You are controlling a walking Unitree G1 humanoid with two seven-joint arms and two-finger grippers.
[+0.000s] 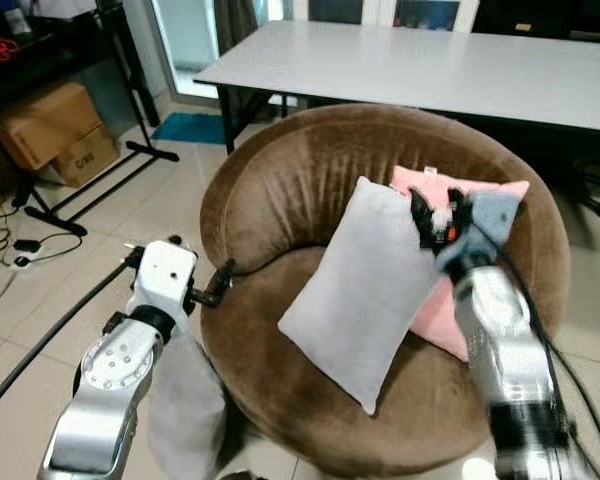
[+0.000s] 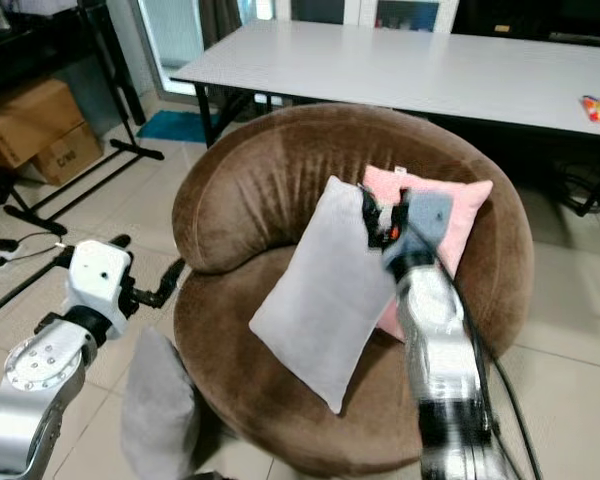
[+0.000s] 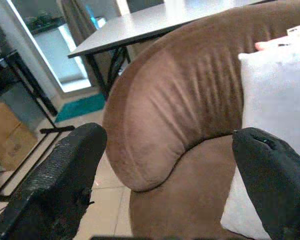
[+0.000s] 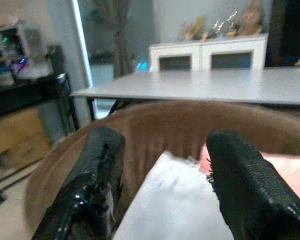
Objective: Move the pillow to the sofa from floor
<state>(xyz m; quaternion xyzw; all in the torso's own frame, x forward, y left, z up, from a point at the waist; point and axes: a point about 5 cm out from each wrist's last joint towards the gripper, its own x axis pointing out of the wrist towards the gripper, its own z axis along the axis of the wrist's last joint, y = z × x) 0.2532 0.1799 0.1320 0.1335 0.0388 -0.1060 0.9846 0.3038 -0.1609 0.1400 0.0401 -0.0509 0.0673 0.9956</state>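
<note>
Our right gripper (image 1: pixel 440 213) sits at the top edge of the grey pillow (image 1: pixel 365 290), fingers spread apart with nothing between them; in the right wrist view the pillow's upper edge lies just below and between the two black fingers (image 4: pixel 97 180). That grey pillow leans on the seat of the round brown sofa (image 1: pixel 270 190), propped against a pink pillow (image 1: pixel 450 190) just behind the fingers. We judge this as the release step: pillow is placed, fingers parted, right arm ready to pull back. Our left gripper (image 1: pixel 218 285) hangs beside the sofa's outer rim, fingers (image 3: pixel 65 175) wide open and empty, the sofa's curved arm straight ahead of them. Below and behind the left fingers, another grey pillow (image 2: pixel 160 410) stands on the tiled floor (image 1: pixel 40 300) against the sofa's base, so the task may have more to fetch. Next move calls for lifting the right fingers clear without dragging the leaning pillow off the seat, then lowering toward the floor pillow. A white table (image 1: pixel 430 60) stands well beyond the sofa.
</note>
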